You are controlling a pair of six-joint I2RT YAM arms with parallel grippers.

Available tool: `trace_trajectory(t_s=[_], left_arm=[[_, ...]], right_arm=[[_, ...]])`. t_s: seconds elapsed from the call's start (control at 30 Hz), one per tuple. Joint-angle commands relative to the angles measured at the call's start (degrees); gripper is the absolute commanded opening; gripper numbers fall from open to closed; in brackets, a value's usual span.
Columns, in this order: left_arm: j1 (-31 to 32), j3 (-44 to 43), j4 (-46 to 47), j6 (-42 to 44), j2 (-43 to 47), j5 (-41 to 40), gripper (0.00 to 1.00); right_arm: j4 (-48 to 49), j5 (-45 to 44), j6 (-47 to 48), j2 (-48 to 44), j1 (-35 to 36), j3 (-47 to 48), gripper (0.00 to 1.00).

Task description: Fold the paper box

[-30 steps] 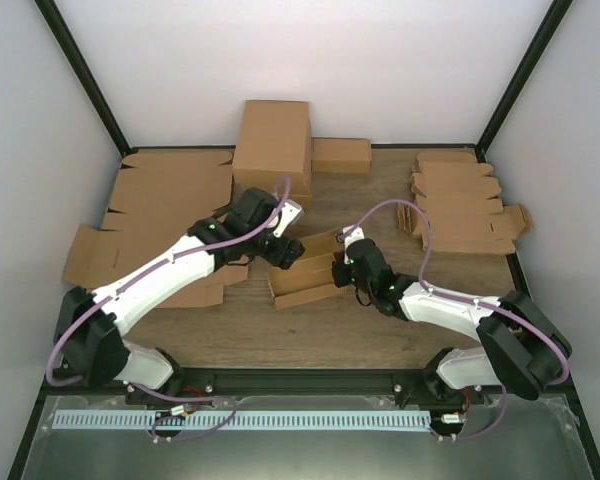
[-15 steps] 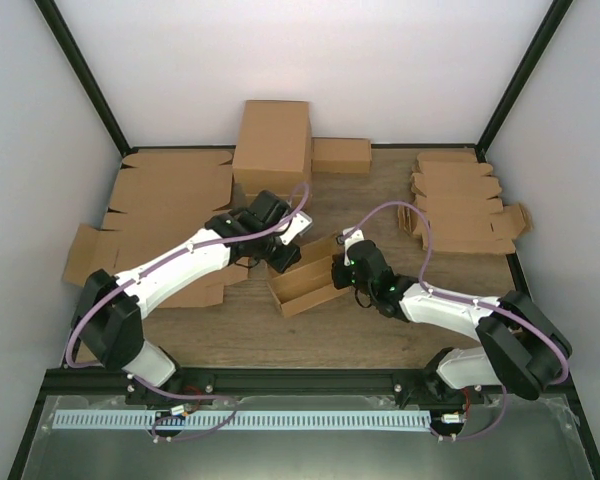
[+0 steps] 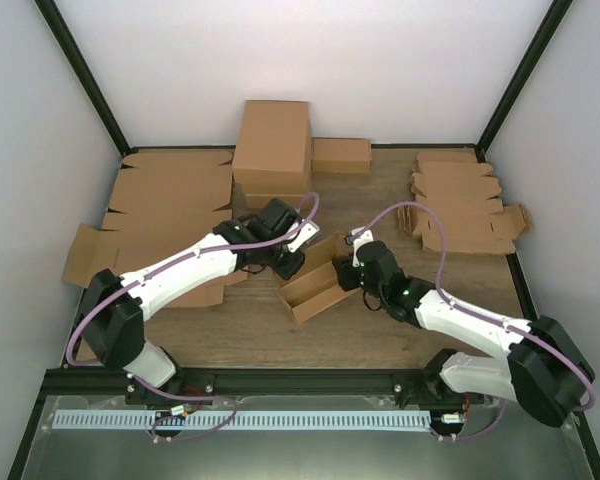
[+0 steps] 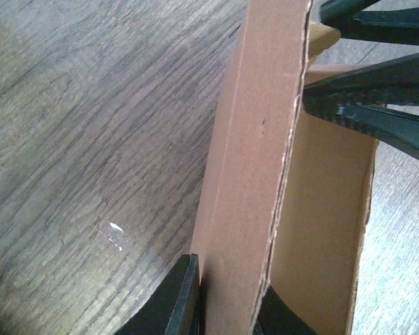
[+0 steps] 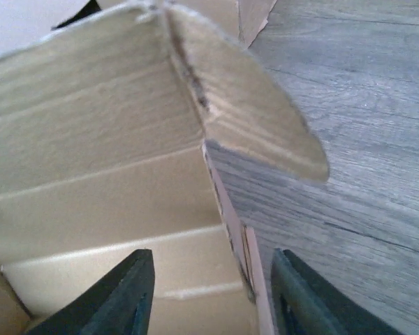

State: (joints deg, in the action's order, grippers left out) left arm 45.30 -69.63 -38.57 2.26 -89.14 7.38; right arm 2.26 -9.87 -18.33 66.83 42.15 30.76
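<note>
The paper box (image 3: 315, 283), a small open brown tray with raised walls, sits mid-table between both arms. My left gripper (image 3: 291, 264) is at its left end, and in the left wrist view this gripper (image 4: 227, 310) is shut on the box's upright long wall (image 4: 255, 153). My right gripper (image 3: 353, 273) is at the box's right end. In the right wrist view it (image 5: 213, 296) stands open, astride the thin end wall (image 5: 232, 223), one finger inside the box and one outside. A rounded flap (image 5: 265, 118) leans outward above the wall.
A large brown carton (image 3: 273, 145) and a smaller closed box (image 3: 341, 155) stand at the back. Wide flat cardboard sheets (image 3: 165, 200) cover the left side. A pile of flat blanks (image 3: 460, 200) lies at the back right. Bare wood (image 3: 280, 335) lies in front of the box.
My left gripper has closed on the box's long wall. The right gripper has let go of the end wall and opened. The box has shifted a little to the right.
</note>
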Motion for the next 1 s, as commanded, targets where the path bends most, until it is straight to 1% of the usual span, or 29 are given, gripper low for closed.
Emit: trace_trajectory(t_s=[0.0, 0.1, 0.17, 0.3, 0.37, 0.5, 0.63, 0.8, 0.97], left_arm=[[0.69, 0.93, 0.62, -0.89, -1.05, -1.21, 0.15], [1.06, 1.30, 0.99, -1.20, -1.02, -1.45, 0.15], [1.24, 1.26, 1.15, -1.34, -0.99, -1.57, 0.15], [1.69, 1.21, 1.05, -1.54, -1.05, -1.75, 0.15], [1.84, 1.25, 1.19, -1.64, -1.10, -1.61, 0.15], [2.06, 1.28, 1.31, -2.04, -1.42, -1.20, 0.15], [2.24, 1.19, 1.78, -2.33, -1.75, -0.03, 0.15], [2.69, 1.16, 2.00, -2.69, -1.69, 0.97, 0.15], [2.77, 1.46, 2.48, -3.21, -1.48, 2.99, 0.16]], right_arm=[[-9.58, 1.30, -1.58, -4.16, 0.39, 3.30, 0.54], [-14.79, 3.28, -3.65, -6.88, 0.39, 3.53, 0.68], [-18.12, 4.96, -5.63, -8.41, 0.34, 3.53, 0.73], [-24.67, 7.37, -13.62, -10.35, 0.38, 3.57, 0.76], [-25.17, 10.19, -17.05, -12.16, 0.39, 2.37, 0.75], [-20.45, 16.57, -22.57, -16.34, 0.39, -2.10, 0.71], [-14.16, 20.95, -27.15, -16.69, 0.38, -5.01, 0.68], [-8.85, 21.82, -30.57, -14.27, 0.39, -6.02, 0.70], [-3.67, 22.55, -31.70, -13.17, 0.39, -6.73, 0.69]])
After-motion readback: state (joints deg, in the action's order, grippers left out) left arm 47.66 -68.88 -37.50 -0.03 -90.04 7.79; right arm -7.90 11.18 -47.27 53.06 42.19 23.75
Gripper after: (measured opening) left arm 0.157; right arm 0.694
